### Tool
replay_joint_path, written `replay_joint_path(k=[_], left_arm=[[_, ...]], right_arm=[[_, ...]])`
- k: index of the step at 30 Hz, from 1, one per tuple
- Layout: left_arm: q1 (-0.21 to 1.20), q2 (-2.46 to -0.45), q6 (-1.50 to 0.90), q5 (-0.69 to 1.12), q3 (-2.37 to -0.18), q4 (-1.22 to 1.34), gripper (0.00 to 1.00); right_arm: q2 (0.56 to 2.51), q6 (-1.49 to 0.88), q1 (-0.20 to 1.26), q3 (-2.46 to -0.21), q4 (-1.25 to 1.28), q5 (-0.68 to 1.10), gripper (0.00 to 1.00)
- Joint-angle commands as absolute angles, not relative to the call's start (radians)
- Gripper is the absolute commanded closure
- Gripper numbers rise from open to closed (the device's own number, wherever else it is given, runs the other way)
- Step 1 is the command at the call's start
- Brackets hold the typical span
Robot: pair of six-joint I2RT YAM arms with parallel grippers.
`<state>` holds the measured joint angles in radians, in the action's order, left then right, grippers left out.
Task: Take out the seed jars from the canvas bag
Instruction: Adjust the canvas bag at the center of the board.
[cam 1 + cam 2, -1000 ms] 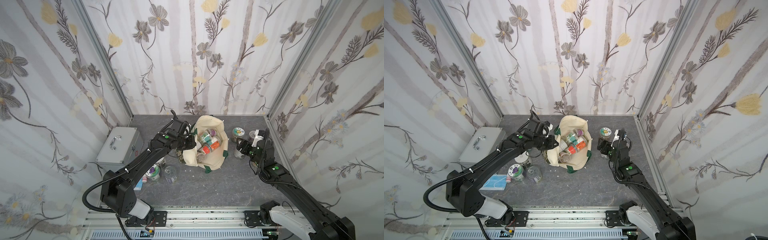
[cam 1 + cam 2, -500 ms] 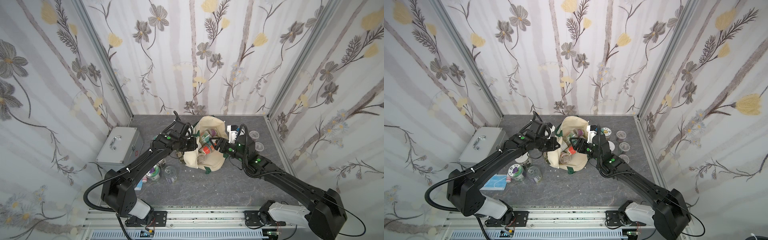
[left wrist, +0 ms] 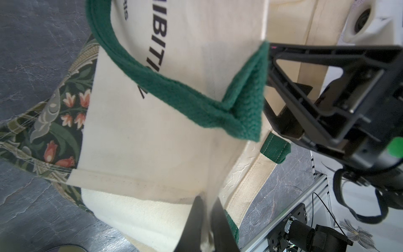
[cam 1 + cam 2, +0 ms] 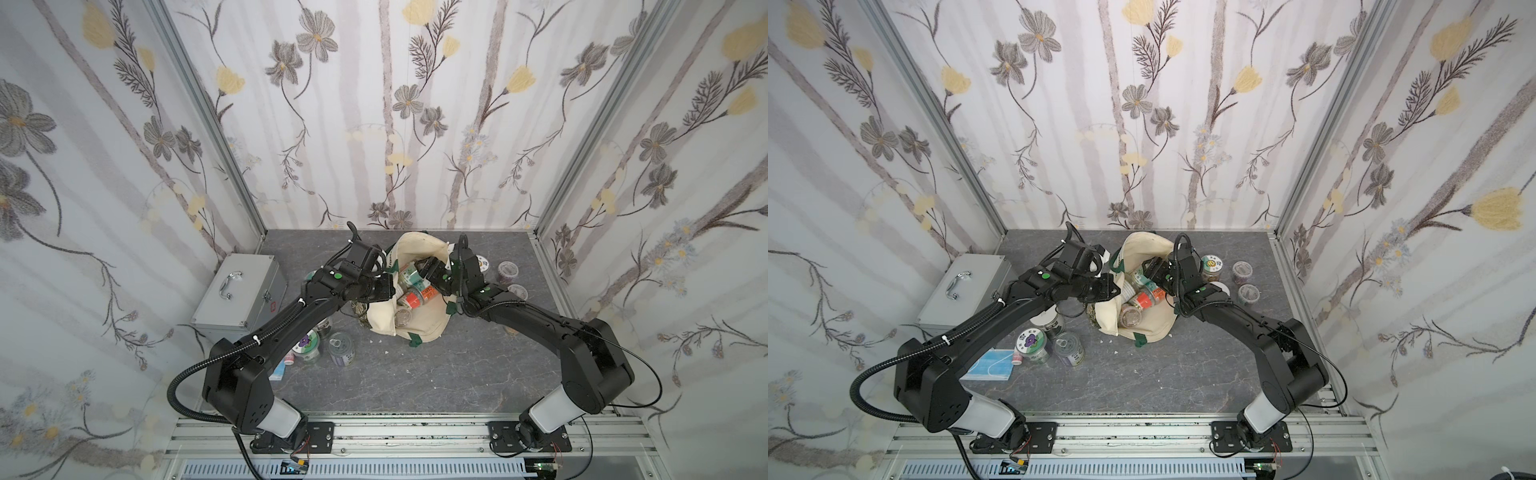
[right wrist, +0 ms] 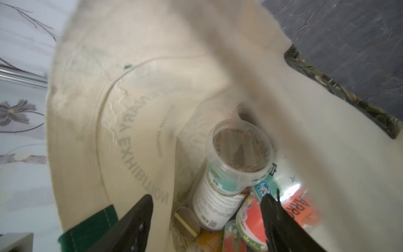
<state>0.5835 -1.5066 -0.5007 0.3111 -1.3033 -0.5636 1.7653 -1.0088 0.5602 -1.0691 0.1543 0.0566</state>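
The cream canvas bag [image 4: 419, 328] [image 4: 1150, 328] lies at the middle of the table with its mouth facing up. My left gripper [image 4: 388, 289] [image 3: 207, 209] is shut on the cloth at the bag's rim, beside a green handle [image 3: 196, 96]. My right gripper [image 4: 426, 268] [image 5: 207, 203] is open inside the bag's mouth. Several seed jars lie in there: a clear-lidded one [image 5: 229, 174] just beyond the fingertips and a red-labelled one [image 5: 253, 222] by one finger. Outside the bag, jars stand at the right [image 4: 1212, 266] [image 4: 1241, 271] and at the left [image 4: 1034, 345] [image 4: 1069, 353].
A silver metal case [image 4: 239, 297] stands at the left wall. A blue face mask [image 4: 988, 365] and a small pink-capped bottle [image 4: 1016, 359] lie near the left arm's base. Flowered walls close in three sides.
My right arm has swung left, from the jars standing at the right to the bag's mouth, where its open jaws now sit over the jars. The left gripper has kept its pinch.
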Motion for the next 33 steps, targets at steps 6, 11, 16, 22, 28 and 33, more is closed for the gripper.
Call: replay_joint_path(k=[6,11,16,22,28,33], left_arm=[[0.582,-1.544,-0.502,0.285,-1.330,-0.601,0.90],[0.583,-1.552,-0.501,0.286,-1.336,-0.604,0.90],[0.581,-1.555,-0.499,0.286,-1.338,-0.607,0.90],[0.582,-1.557,-0.500,0.290,-1.340,-0.609,0.90],[0.582,-1.561,-0.495,0.291,-1.344,-0.615,0.90],[0.582,-1.558,-0.493,0.287,-1.347,-0.621,0.90]], right_arm=[[1.889,-0.952,0.521,-1.167,0.212,0.053,0.20],[1.954,-0.938,0.519,-1.213,0.213,0.046,0.17],[2.023,-0.936,0.521,-1.274,0.215,0.070,0.15],[2.077,-0.936,0.537,-1.313,0.242,0.087,0.13],[2.099,-0.966,0.555,-1.308,0.298,0.116,0.11],[2.077,-0.990,0.561,-1.273,0.348,0.106,0.11]])
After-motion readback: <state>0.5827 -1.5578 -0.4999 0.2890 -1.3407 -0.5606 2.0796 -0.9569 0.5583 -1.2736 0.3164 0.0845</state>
